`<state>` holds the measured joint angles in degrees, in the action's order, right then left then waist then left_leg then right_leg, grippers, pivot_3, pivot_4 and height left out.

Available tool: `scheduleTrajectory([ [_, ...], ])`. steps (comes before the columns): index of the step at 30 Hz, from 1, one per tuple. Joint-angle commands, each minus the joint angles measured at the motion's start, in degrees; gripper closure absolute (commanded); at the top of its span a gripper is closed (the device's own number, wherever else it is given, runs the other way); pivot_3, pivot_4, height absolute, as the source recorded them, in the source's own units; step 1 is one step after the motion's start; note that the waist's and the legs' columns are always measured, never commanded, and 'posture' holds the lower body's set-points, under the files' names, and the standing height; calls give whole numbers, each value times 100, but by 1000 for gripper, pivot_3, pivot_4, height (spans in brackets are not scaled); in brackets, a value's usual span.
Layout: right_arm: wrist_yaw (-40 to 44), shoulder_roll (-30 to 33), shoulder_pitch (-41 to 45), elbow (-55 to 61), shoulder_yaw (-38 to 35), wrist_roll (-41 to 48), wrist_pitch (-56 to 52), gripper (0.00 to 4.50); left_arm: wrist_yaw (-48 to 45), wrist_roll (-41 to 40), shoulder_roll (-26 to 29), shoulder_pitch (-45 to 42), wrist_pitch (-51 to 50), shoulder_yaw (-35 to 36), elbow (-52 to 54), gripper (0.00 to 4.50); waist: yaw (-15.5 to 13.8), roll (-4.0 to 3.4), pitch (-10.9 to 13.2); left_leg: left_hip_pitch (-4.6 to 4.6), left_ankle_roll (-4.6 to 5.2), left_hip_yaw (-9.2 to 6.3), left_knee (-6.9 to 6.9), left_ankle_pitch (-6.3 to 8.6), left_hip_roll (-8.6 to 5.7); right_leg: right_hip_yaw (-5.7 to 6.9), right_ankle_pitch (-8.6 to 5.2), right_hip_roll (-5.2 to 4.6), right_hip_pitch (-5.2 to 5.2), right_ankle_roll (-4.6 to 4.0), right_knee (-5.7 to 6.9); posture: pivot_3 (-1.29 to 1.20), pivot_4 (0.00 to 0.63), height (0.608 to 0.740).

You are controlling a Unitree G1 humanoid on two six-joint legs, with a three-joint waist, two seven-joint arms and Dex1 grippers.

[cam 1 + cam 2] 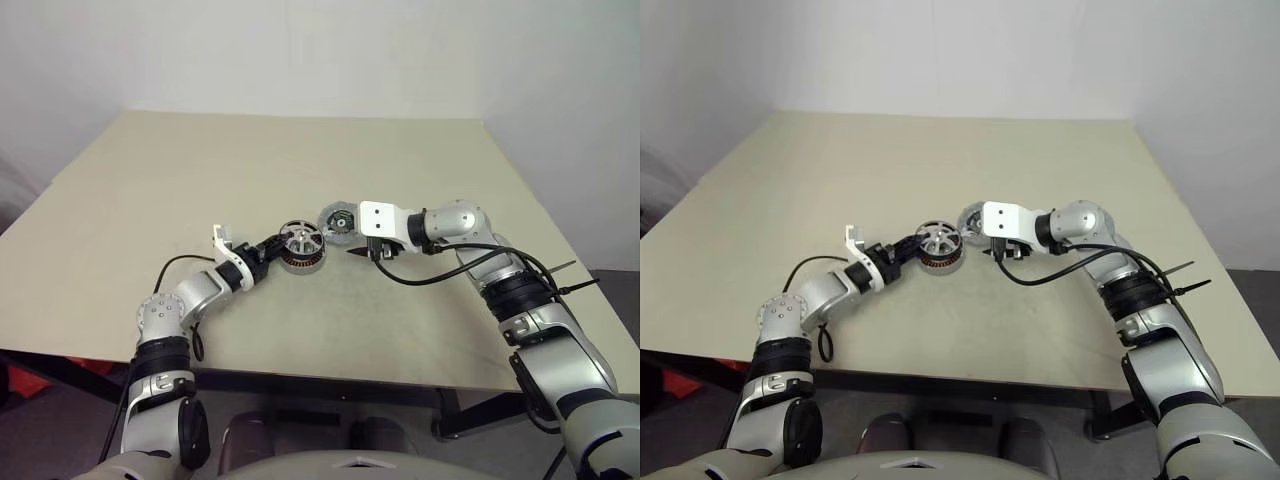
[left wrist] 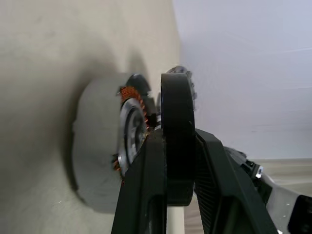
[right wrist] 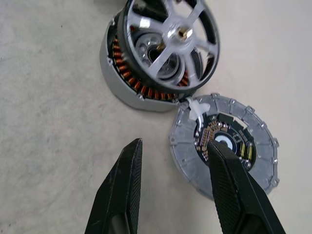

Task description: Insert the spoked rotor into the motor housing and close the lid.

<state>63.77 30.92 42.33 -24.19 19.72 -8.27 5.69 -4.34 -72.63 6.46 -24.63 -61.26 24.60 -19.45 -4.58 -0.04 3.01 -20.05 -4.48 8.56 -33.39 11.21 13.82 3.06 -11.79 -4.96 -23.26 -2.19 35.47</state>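
— How was the table (image 1: 420, 180) viewed?
— From the head, forward and down, by two eyes sharing one scene.
— And the wrists?
— Close views were given along each gripper's fingers; the motor housing (image 3: 127, 87) was shared.

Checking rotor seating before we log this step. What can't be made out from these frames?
- Whether the spoked rotor is fully seated in the motor housing: right wrist view crops it at the upper edge; in the left wrist view the left gripper, jaws clamped on the rotor's rim, hides the joint.
- Lid: part of its circuit board lies behind a finger of the right gripper.
- Head views: rotor, housing and lid too small for detail.
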Motion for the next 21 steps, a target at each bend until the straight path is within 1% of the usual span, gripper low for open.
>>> scheduleTrajectory([
  [1, -56, -5, 156, 119, -145, 82, -6, 2169, 20, 85, 2, -63, -43, 2, 45, 4053, -1, 0, 0, 0, 0, 0, 0, 0, 0, 0, 0, 0, 0, 0, 0, 0, 0, 740],
  [15, -90, -13, 190, 122, -148, 73, -26, 2169, -35, 367, -1, -111, 43, 47, -49, 4053, -1, 0, 0, 3, 0, 0, 0, 0, 0, 0, 0, 0, 4, 0, 1, 0, 0, 740],
  [17, -94, -25, 197, 122, -144, 75, -27, 2169, -70, 434, -2, -101, 57, 12, -34, 3333, -1, 0, 0, 4, 0, 0, 0, 0, 0, 0, 0, 0, 4, 0, 1, 0, 0, 740],
  [20, -98, -40, 201, 116, -137, 73, -22, 2169, -23, 409, -18, -71, 29, 76, -33, 2565, -2, -1, -1, 11, 0, 0, -1, 0, 0, 0, 0, -1, 11, 0, 3, 0, 0, 740],
  [21, -102, -46, 206, 108, -135, 69, -18, 2169, -16, 375, 2, -38, -7, 107, 6, 2565, -2, -1, -1, 17, 0, 0, -1, 0, 0, 0, 0, -1, 18, 0, 3, 0, 0, 740],
])
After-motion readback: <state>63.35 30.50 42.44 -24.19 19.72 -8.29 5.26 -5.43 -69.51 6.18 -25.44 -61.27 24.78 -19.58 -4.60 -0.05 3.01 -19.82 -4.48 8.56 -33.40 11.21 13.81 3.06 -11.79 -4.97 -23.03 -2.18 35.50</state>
